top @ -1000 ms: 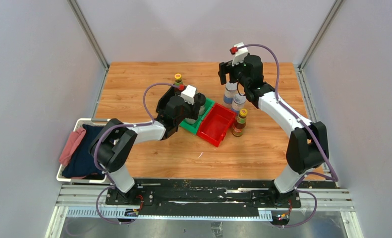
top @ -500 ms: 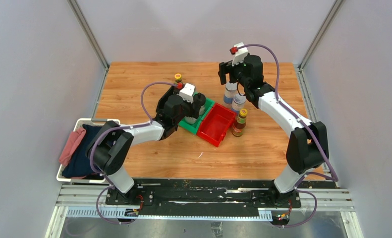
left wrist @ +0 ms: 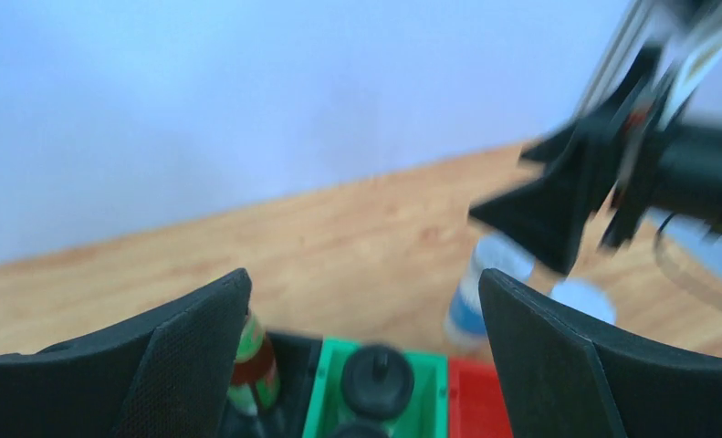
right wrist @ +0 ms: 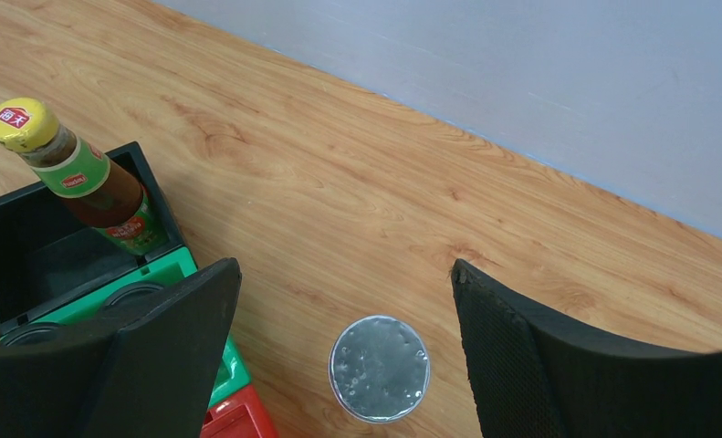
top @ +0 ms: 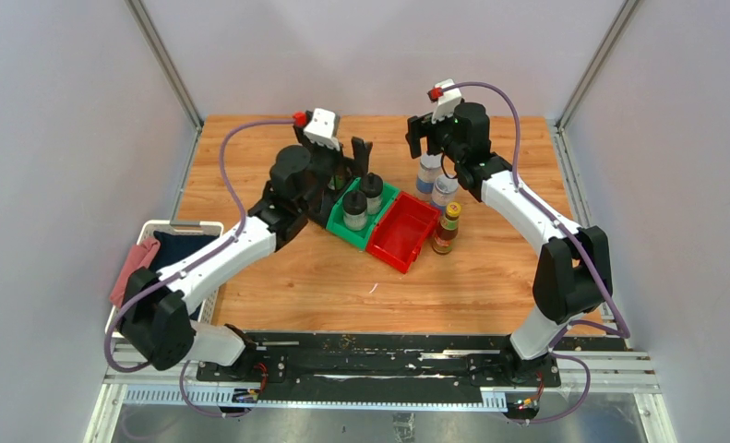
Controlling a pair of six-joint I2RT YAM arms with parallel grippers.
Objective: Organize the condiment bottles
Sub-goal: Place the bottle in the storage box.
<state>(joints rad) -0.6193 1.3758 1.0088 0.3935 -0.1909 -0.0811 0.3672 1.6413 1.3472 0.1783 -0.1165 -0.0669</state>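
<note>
Two squat clear bottles with black caps (top: pixel 354 210) (top: pixel 372 189) stand in the green bin (top: pixel 386 196). High above them my left gripper (top: pixel 350 157) (left wrist: pixel 366 356) is open and holds nothing; two black caps show below its fingers. A brown bottle with a yellow cap (right wrist: pixel 74 173) (left wrist: pixel 252 360) stands in the black bin (right wrist: pixel 47 255). Another brown bottle (top: pixel 447 229) stands on the table right of the red bin (top: pixel 402 231). My right gripper (top: pixel 425 143) (right wrist: pixel 343 292) hangs open over a silver-lidded shaker (right wrist: pixel 379 368) (top: pixel 427 175). A second shaker (top: pixel 445 189) stands beside it.
The three bins sit in a diagonal row at mid-table, black at the back. A white basket (top: pixel 172 224) with dark and pink cloth hangs at the table's left edge. Grey walls and metal posts close in the table's back and sides.
My left gripper has opened, let go of a black-capped bottle in the green bin, and risen up and back. The right arm has not moved.
</note>
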